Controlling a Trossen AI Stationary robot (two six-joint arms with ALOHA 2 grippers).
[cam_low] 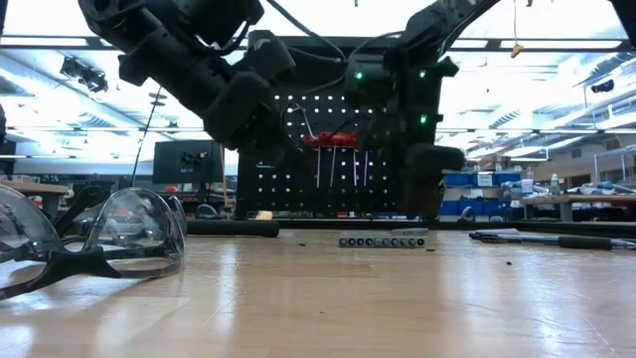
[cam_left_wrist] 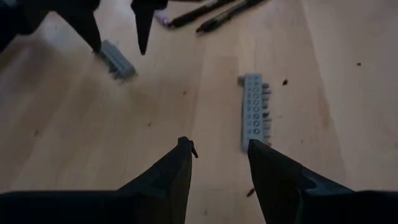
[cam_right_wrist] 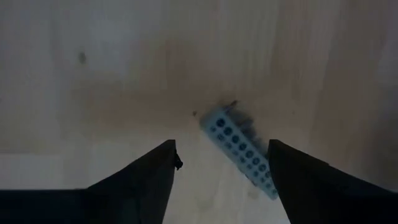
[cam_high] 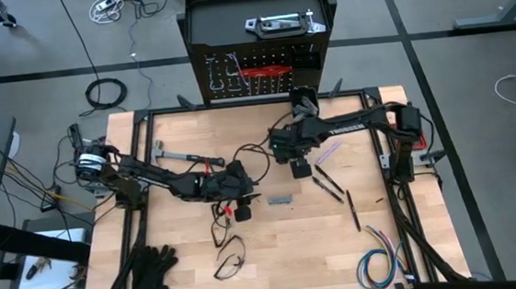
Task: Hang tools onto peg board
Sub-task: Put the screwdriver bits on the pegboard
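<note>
Above the table's middle, the right gripper (cam_right_wrist: 221,163) hangs open over a grey bit holder (cam_right_wrist: 244,150) lying askew, so closing jaws may nudge it aside.

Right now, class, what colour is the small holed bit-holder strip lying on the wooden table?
Grey; the small holed strip shows best in the left wrist view.

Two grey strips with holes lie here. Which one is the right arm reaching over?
The grey strip under the open jaws of the right gripper; the other strip lies by the left gripper.
</note>
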